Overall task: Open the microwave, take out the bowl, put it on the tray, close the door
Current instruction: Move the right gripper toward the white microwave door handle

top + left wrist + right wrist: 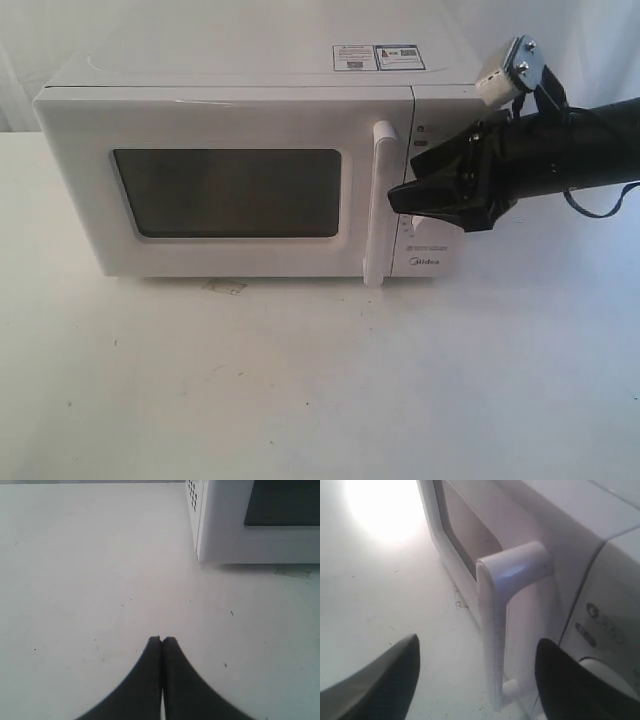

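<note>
White desk (320, 400) and a pale wall filled the exterior view, where the microwave (240, 110) stood with its door (215, 125) shut flush. The dark window (225, 192) gave no sight of the bowl, which was presumably inside. The right hand (398, 198) hovered at the microwave's front, just beside the tall bar handle (380, 200) and in front of the control panel (427, 263), hiding the knobs. Neither a tray nor the left arm appeared in that view.

Seen from the left wrist, the left hand (162, 641) hung well above bare desk, its fingers pressed together on nothing. It sat well apart from the microwave's lower front corner, where the side vents (192, 495) showed.

Seen from the right wrist, the right hand's fingers (390, 680) stood wide apart with the microwave's handle rising between them. Neither finger appeared to touch it, though the far one was too close to the panel to be sure.

By this evidence, none of the task was complete. The opening step looked to be just under way, with the handle lined up but not gripped. Pulling the door, lifting out the bowl, setting it on the tray and shutting the microwave all lay ahead.
</note>
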`<state>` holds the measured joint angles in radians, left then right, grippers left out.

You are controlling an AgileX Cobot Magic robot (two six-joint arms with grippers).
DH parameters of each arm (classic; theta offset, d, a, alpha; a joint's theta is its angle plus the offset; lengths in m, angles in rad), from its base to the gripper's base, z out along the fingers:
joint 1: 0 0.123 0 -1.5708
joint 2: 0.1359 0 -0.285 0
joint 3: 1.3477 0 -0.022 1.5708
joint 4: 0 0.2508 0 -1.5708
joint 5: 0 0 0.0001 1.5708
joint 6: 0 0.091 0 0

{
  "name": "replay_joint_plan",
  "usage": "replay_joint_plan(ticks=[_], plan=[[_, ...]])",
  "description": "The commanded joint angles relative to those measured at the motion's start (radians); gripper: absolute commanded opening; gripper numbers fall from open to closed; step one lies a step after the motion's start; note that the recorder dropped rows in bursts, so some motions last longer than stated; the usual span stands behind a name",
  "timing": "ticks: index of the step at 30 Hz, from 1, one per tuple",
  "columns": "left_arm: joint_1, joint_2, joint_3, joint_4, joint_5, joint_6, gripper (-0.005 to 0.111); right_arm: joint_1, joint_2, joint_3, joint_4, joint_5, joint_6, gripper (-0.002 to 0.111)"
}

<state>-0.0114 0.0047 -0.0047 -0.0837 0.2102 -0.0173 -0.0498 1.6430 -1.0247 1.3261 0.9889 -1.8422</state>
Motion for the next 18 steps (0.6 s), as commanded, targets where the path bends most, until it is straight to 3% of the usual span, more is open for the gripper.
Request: replay_joint_plan(ticks=[1, 7, 14, 18], plan=[[-0.001, -0.005, 0.005, -0.002, -0.001, -0.004, 0.0, 0.057, 0.03, -0.009, 0.071, -0.006, -0.087, 0.063], [-0.001, -0.005, 0.005, -0.002, -0.001, -0.004, 0.0, 0.059, -0.013, -0.009, 0.037, 0.037, -0.061, 0.055], [-0.001, -0.005, 0.005, -0.002, -0.001, -0.004, 0.0, 0.059, -0.141, -0.009, -0.288, -0.102, 0.185, 0.045], [-0.001, -0.005, 0.005, -0.002, -0.001, -0.004, 0.0, 0.059, -0.176, -0.009, -0.327, -0.099, 0.305, 0.045]])
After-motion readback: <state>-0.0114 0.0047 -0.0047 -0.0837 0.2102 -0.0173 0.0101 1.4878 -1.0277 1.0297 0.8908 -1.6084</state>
